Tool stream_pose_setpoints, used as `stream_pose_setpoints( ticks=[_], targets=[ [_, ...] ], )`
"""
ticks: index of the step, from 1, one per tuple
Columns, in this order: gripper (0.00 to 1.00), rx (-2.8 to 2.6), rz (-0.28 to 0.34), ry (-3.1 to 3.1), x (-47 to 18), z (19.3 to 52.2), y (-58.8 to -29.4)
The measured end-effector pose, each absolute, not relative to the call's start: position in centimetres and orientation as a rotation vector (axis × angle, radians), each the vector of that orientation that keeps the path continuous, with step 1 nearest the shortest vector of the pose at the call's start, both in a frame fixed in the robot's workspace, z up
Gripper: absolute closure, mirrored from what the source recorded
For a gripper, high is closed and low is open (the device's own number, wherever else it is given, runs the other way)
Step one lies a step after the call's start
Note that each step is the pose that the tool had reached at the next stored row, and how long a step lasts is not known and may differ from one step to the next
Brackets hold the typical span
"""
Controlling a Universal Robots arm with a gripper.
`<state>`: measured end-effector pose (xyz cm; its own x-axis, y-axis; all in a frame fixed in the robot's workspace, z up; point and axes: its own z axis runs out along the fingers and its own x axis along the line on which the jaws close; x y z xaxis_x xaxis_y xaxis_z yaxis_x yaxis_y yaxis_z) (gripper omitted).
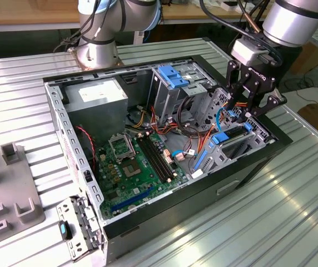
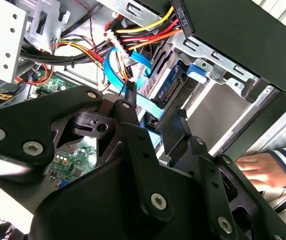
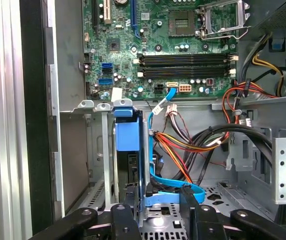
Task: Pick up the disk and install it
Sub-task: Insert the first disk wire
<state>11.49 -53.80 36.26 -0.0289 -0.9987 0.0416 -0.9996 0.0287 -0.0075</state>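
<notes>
The disk (image 1: 232, 142), a grey drive in a bright blue carrier, sits edge-up in a slot of the drive bay at the front of the open computer case (image 1: 59, 119). In the first wrist view its blue carrier end (image 3: 128, 134) stands in the slot; in the second wrist view its connector edge (image 2: 167, 86) faces the cables. My gripper (image 1: 242, 115) hangs just above the bay. Its black fingers (image 3: 124, 212) stand apart and open, beside a light-blue flat cable (image 3: 175, 194), and do not grip the disk.
Bundles of red, yellow and black cables (image 3: 193, 145) run beside the bay. The motherboard (image 1: 137, 167), power supply (image 1: 95, 97) and upper drive cage with blue latch (image 1: 175, 78) are inside the case. A person's hand (image 2: 260, 167) rests outside the case wall. Grey fixtures (image 1: 9, 189) lie at the exterior view's left.
</notes>
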Motion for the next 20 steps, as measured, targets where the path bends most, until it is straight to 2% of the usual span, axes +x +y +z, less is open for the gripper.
stream_pose_setpoints(
  ticks=[3,5,7,9,10,20],
  targets=[
    [0.53,2.172,0.053,-2.236,11.49,36.26,-53.8],
    [0.68,2.172,0.052,-2.236,11.49,36.26,-53.8],
    [0.68,2.173,0.052,-2.236,11.49,36.26,-53.8],
    [0.82,2.173,0.051,-2.237,11.49,36.26,-53.8],
    [0.84,2.173,0.051,-2.237,11.49,36.26,-53.8],
    [0.84,2.174,0.048,-2.238,11.49,36.26,-53.8]
  ],
)
